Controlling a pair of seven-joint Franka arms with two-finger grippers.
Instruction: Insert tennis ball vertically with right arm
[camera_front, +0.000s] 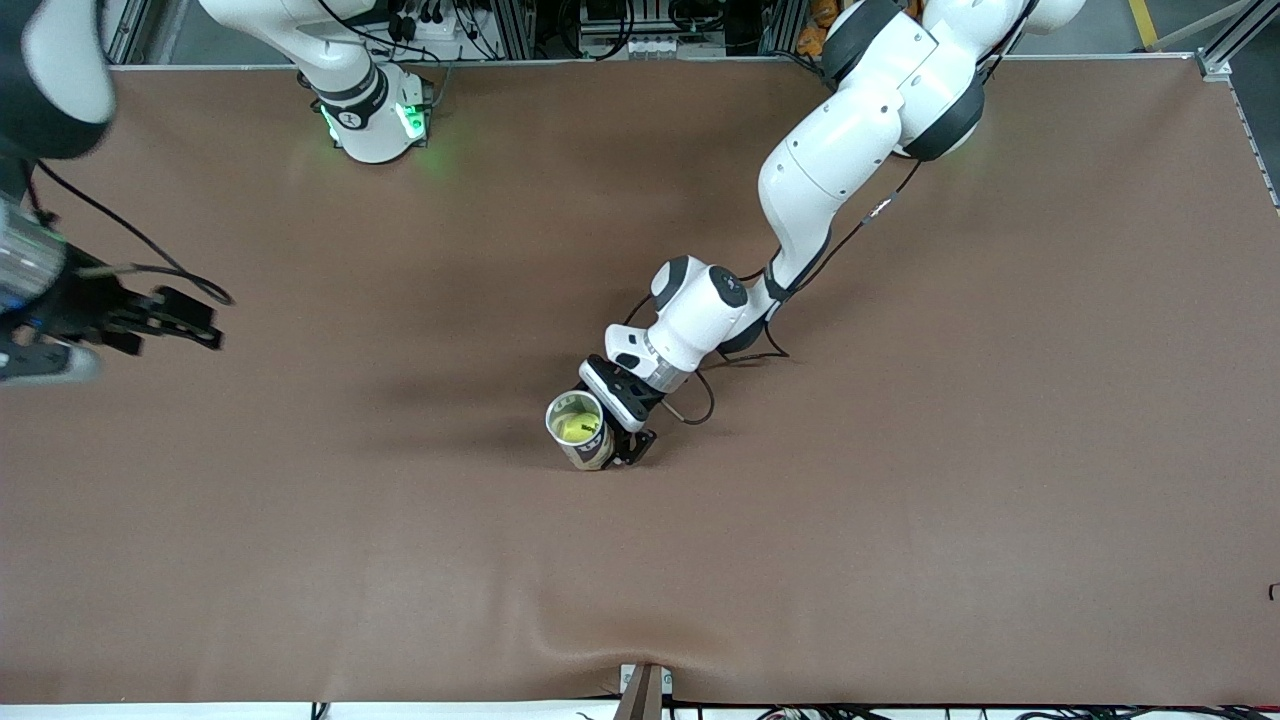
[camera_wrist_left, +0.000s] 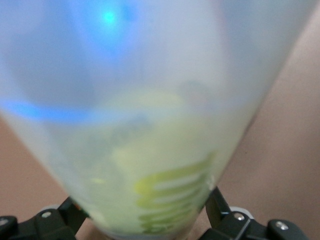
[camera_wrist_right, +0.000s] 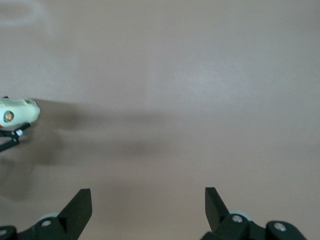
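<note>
Insertion looks finished: the tennis ball (camera_front: 574, 428) sits down inside the can (camera_front: 580, 430), which stands upright near the middle of the table (camera_front: 900, 520), well apart from every edge. The left gripper (camera_front: 622, 440) is at the can, a finger to either side of it; whether the fingers press the wall or have just let go cannot be told from the front view or from the left wrist view, where the can's wall (camera_wrist_left: 160, 125) fills nearly everything. The right gripper (camera_front: 185, 322) hovers over the table toward the right arm's end, its fingers (camera_wrist_right: 79, 207) spread wide and empty (nothing between them but bare surface). What is left, by my judgement, is only for the left arm to draw back level from the can without tipping it. The can is a clear, thin-walled plastic cylinder with printed lettering, light and easily toppled; the ball is fuzzy yellow-green felt; the table covering is matte brown, slightly rippled near the front edge.
</note>
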